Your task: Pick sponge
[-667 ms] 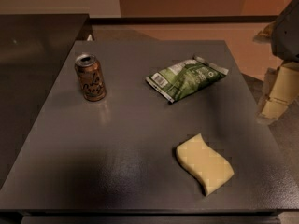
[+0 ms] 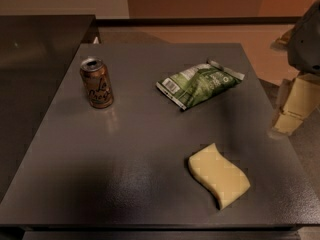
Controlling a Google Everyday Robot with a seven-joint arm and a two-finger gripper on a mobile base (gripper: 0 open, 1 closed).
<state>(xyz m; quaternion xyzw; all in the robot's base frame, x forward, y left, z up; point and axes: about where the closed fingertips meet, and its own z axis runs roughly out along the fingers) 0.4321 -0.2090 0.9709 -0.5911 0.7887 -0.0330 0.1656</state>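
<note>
the sponge [image 2: 219, 175], pale yellow with wavy s-curved edges, lies flat on the dark grey desk [image 2: 135, 159] near its front right corner. it sits a little in from both edges, with nothing touching it and no writing on it.

toward the back edge, right of the middle, lies a crumpled green snack bag [image 2: 200, 84]. it has white patches and a barcode panel at its left end, and its print is too blurred to read. well apart from it, near the left edge, a copper-coloured drink can [image 2: 97, 84] stands upright with its top opened. dark cursive lettering on its side looks like "lacroix".

the gripper [image 2: 294, 106], blocky and pale yellow, hangs just beyond the desk's right edge, level with the bag and well apart from the sponge. it holds nothing, and it is fully open.

beyond the left edge stands another dark counter [image 2: 40, 59].
</note>
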